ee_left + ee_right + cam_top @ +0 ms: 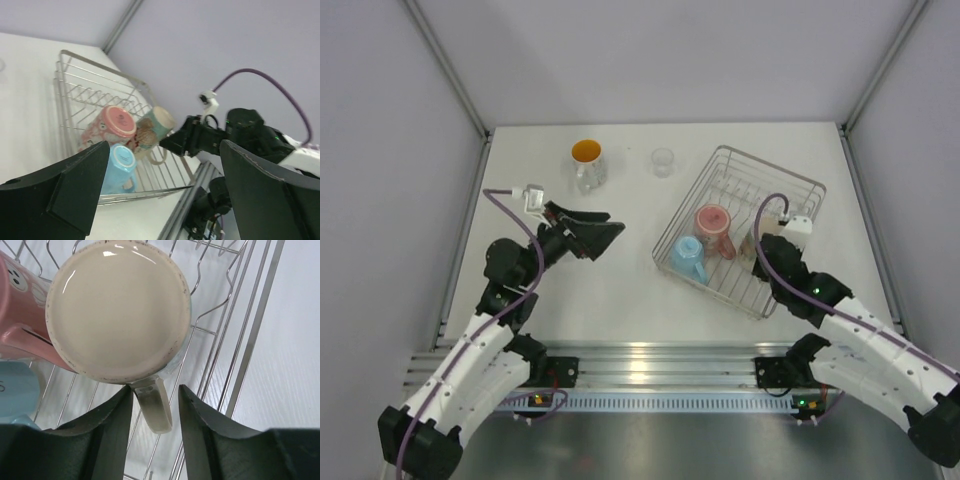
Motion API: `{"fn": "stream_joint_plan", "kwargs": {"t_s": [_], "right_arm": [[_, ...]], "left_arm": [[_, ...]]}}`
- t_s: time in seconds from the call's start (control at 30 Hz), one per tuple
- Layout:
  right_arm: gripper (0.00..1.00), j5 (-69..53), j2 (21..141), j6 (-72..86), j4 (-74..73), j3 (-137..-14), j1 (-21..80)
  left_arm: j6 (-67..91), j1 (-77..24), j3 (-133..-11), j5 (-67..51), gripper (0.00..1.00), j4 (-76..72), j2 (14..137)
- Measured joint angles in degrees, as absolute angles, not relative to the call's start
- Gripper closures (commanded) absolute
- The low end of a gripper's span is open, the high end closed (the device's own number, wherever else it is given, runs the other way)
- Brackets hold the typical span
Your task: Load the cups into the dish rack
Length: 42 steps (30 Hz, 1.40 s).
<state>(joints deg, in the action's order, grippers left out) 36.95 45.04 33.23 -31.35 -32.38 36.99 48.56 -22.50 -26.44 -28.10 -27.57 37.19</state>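
A: Right hand (155, 389). Where is the cup relative to it?
B: The cream patterned mug (117, 310) lies in the silver wire dish rack (752, 186), its flat glossy end facing the wrist camera. Its handle sits between the two dark fingers (107, 435). The gap is narrow. A sliver of rack shows between the handle and one finger, so the hand is not clamped there.

A: Left hand (605, 235)?
B: Fingers spread wide, over the white surface (620, 300), left of the rack and well apart from it.

A: What do the views add to each other?
B: Overhead, the right arm covers most of the cream mug. The right wrist view shows its end and handle whole. The left wrist view shows it side-on, tilted, against the pink cup. Only the overhead view shows the cups outside the rack.

A: Count?
B: Five cups.
- In the rack, clustered: the cream mug, the pink cup (713, 228) and the light blue cup (687, 258).
- On the far surface, near each other: an orange-inside cup (587, 160) and a small clear glass (663, 161).

One rack, two hands.
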Motion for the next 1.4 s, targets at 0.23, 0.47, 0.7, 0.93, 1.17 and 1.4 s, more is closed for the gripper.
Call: {"fn": "stream_joint_plan", "kwargs": {"t_s": [0.23,0.47,0.7,0.93,1.17,1.4], "right_arm": [[0.50,35.1,39.9,33.2,-34.8,-37.6,36.9],[0.47,30.9,33.8,32.2,-36.5,-42.8,36.8],[0.43,22.7,24.3,31.0,-35.6,-43.6,36.8],[0.43,18.3,17.0,30.4,-32.3,-44.1,36.8],[0.42,18.3,16.1,29.3,-32.2,-44.1,36.7],[0.41,20.1,12.1,27.5,-32.2,-44.1,36.7]], "left_arm": [[35.7,-22.5,-45.4,-17.5,0.08,-4.2,48.5],[22.5,-22.5,-66.3,-5.7,0.13,14.6,66.2],[12.5,-22.5,-80.4,-1.4,0.12,26.2,80.0],[5.9,-21.6,-92.1,-0.4,0.10,29.5,89.5],[1.8,-17.3,-102.2,-1.9,0.13,30.1,103.2],[-0.8,-16.7,-113.6,-0.7,0.17,34.0,117.1]]}}
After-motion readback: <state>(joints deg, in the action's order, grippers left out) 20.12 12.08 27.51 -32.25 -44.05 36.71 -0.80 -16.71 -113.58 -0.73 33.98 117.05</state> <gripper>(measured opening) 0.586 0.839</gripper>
